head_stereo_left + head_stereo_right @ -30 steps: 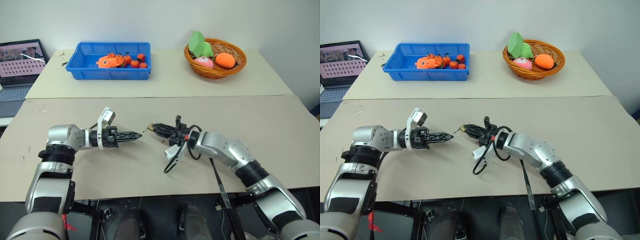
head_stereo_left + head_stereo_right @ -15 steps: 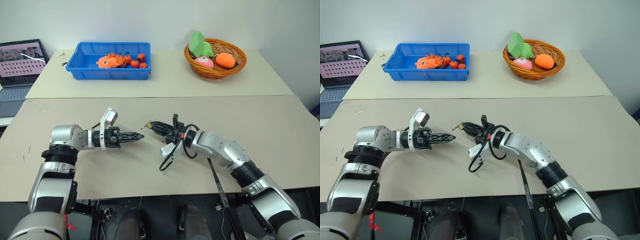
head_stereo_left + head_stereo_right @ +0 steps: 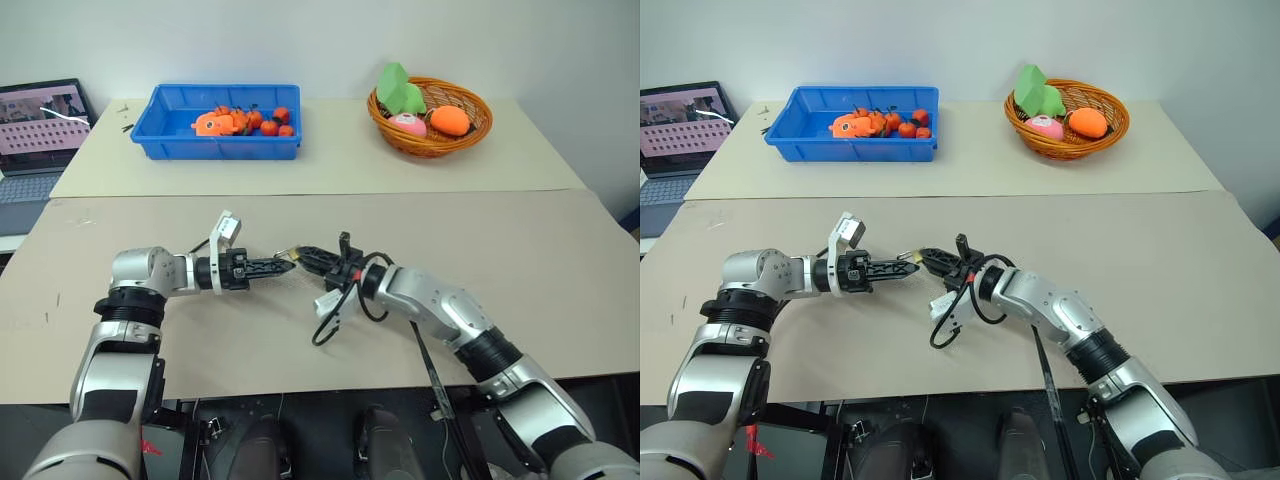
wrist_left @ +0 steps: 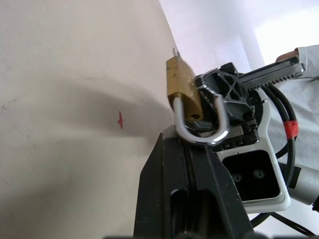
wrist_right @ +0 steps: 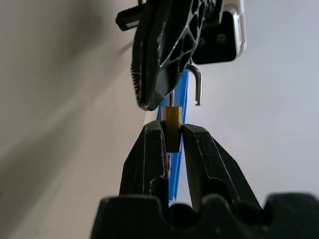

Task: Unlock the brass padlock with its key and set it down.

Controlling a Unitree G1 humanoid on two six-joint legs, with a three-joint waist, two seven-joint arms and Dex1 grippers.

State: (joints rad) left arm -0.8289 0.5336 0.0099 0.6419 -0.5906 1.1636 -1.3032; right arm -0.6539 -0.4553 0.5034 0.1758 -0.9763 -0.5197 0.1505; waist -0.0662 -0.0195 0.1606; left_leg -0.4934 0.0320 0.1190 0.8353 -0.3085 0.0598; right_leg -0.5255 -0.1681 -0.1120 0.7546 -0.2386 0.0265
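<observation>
over the desk (image 3: 560, 250) the two arms have been brought closer together than a second ago: then a clear gap was seen between the tips, now the left pincer (image 3: 284, 265) is met tip to tip with the right pincer (image 3: 306, 254), the left arm having been eased towards it. the brass padlock (image 5: 173, 128) is clamped by its body between the nearly closed right fingers, above the desk. in the right wrist view the shackle's free end is seen hanging clear of the body, so the lock is judged open already. the left pincer is closed tight, touching the shackle; whether the key is held there cannot be told. setting down is left.
</observation>
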